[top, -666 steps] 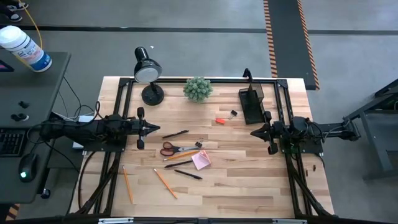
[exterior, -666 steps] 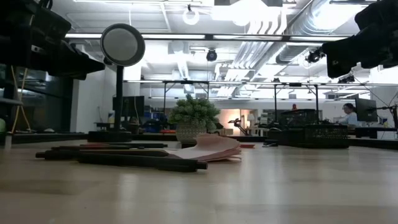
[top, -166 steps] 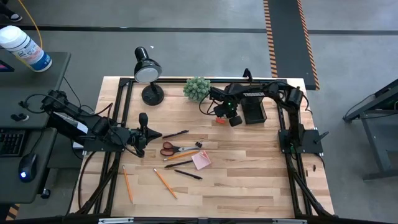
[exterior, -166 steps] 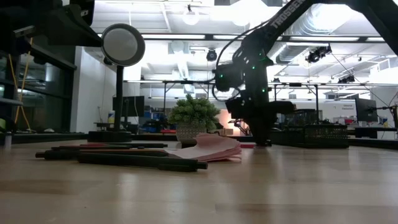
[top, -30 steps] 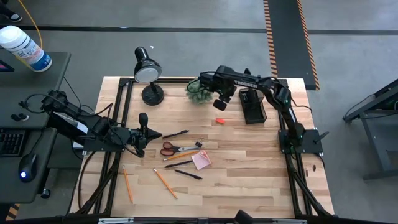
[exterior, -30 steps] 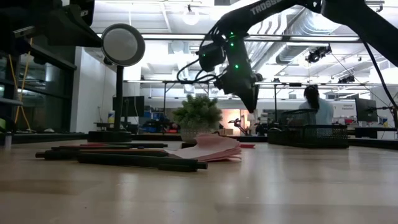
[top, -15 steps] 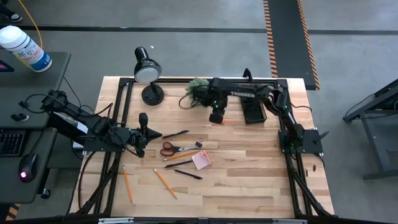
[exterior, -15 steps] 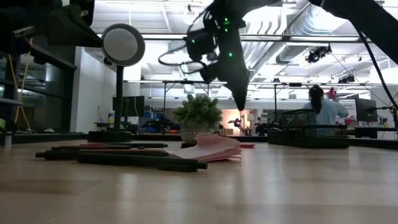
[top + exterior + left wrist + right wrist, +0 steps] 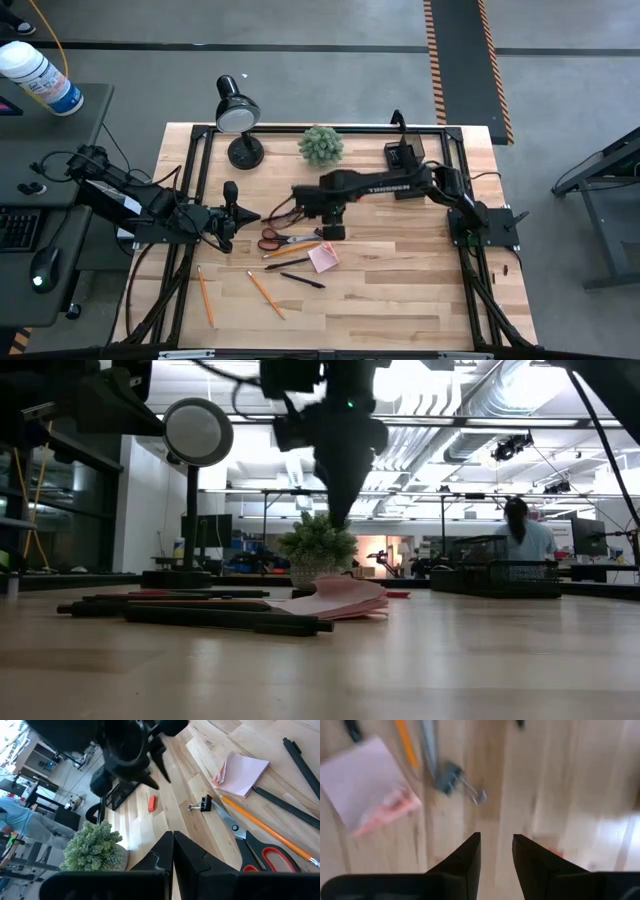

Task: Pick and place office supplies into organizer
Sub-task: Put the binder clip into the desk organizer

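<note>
My right gripper (image 9: 332, 230) (image 9: 496, 851) hangs open above the table's middle, pointing down, nothing between its fingers. Below it lie a small black clip (image 9: 456, 779), the pink sticky-note pad (image 9: 367, 802) (image 9: 322, 258), the red-handled scissors (image 9: 283, 240) and an orange pencil (image 9: 295, 249). A small red piece (image 9: 151, 802) lies farther back. Black pens (image 9: 283, 215) (image 9: 301, 280) and two more pencils (image 9: 205, 295) (image 9: 266, 295) lie flat on the wood. The black mesh organizer (image 9: 405, 165) stands at the far right. My left gripper (image 9: 231, 206) (image 9: 173, 847) waits shut at the left.
A black desk lamp (image 9: 238, 118) and a small green plant (image 9: 320, 145) stand along the far edge. My right arm (image 9: 390, 185) stretches across the table from its base at the right. Bare wood (image 9: 400, 290) lies on the near right. A person (image 9: 520, 545) stands in the room behind.
My right gripper has swung from beside the plant at the far edge toward the near edge and the left, staying well above the table, and its wrist has rolled. It now hangs over the clip and the scissors' tip. The plant shows whole again.
</note>
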